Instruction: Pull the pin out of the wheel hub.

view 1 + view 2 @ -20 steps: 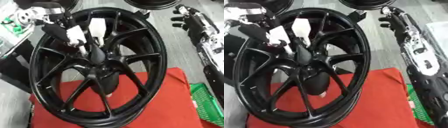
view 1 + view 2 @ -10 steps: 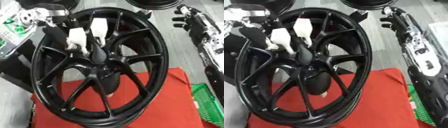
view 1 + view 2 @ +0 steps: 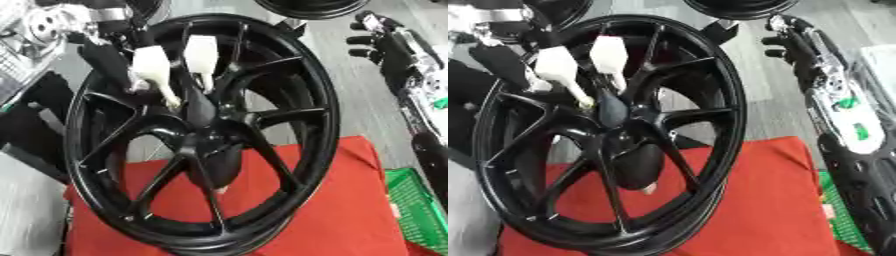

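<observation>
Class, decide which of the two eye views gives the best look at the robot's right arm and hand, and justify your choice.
The right eye view: the right hand and its silver-and-black arm run down the whole right side, well inside the picture. The left eye view shows the same hand beside the wheel, but the edge crops the arm lower down.

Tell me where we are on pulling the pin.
Done: the left hand is at the hub of the wheel. In hand: it meets a thin pale piece above the hub, the pin, now coming out. Left: the rest of the pull. The right hand idles at upper right.
</observation>
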`<control>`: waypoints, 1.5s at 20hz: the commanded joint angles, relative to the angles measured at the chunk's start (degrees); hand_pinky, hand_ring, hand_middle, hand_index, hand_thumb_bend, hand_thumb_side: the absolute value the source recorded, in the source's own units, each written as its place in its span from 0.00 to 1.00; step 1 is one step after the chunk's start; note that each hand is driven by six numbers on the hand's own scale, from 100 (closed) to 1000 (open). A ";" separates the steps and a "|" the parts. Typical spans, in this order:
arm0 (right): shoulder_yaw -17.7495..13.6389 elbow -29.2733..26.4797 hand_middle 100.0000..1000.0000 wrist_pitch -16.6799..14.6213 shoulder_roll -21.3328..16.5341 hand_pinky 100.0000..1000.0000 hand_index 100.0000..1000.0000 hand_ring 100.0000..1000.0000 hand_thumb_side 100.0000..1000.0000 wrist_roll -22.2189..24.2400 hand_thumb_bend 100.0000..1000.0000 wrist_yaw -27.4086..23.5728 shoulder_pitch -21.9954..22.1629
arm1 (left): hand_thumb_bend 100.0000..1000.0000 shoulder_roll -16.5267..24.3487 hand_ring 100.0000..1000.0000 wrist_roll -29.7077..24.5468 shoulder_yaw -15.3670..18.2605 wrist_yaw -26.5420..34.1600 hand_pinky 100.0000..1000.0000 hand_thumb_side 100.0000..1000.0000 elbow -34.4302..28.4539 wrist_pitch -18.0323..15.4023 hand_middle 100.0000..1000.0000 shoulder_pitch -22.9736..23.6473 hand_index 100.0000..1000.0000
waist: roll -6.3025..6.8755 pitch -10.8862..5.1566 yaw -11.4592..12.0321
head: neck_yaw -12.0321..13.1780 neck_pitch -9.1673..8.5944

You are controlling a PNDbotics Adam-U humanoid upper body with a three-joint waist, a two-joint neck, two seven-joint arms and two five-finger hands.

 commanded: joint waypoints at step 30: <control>-4.37 -1.43 0.78 -1.31 -2.41 0.76 0.81 0.76 0.59 -3.95 0.00 -1.25 0.34 | 0.19 26.10 0.73 31.65 36.86 15.62 0.72 0.00 -22.71 -1.38 0.58 46.81 0.37 | -1.24 -0.24 2.84 | 0.17 0.06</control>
